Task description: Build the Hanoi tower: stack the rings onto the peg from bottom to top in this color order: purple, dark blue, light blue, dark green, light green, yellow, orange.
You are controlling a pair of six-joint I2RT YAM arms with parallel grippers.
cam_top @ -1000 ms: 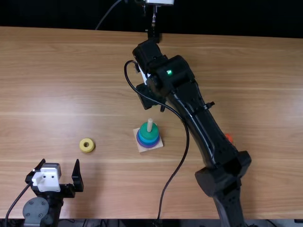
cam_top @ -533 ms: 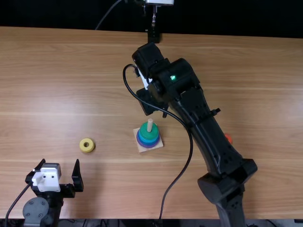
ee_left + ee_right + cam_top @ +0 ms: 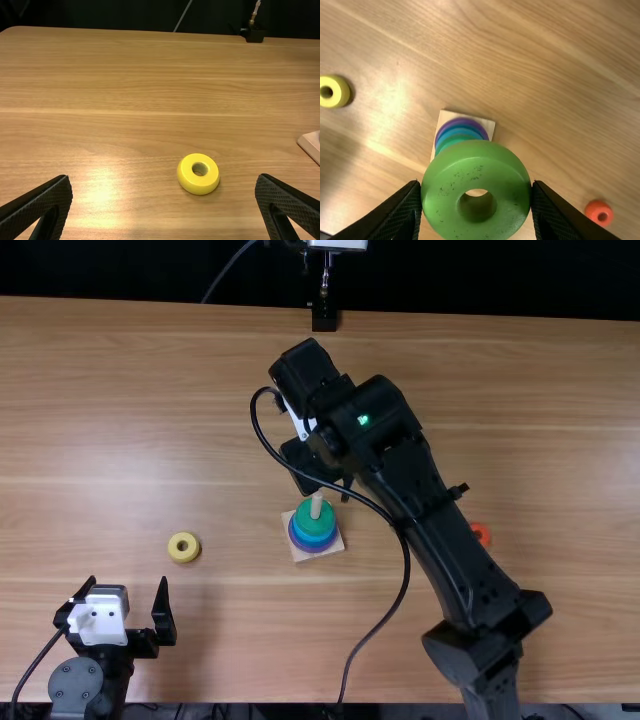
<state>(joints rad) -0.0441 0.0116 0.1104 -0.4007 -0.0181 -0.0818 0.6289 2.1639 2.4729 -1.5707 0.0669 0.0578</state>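
Note:
In the top view, my right gripper [image 3: 312,466] hangs just beyond the peg [image 3: 316,506] and its wooden base [image 3: 303,556]. Purple, blue and dark green rings [image 3: 315,520] are stacked on the peg. Seen in the right wrist view, my right gripper [image 3: 476,192] is shut on the light green ring [image 3: 476,170], which covers the peg and part of the stack [image 3: 457,131]. My left gripper [image 3: 120,588] stands open at the near left; in the left wrist view, the yellow ring [image 3: 198,174] lies beyond my left gripper [image 3: 164,179].
The orange ring [image 3: 481,533] lies on the table [image 3: 560,490], right of the stack and beside the right arm. That arm and its loose cable [image 3: 405,570] stretch across the middle. A black stand [image 3: 324,317] is at the far edge.
Carrying the light green ring, my right gripper has come nearer the peg, toward the table's near edge and finally a little left. The left arm has kept still.

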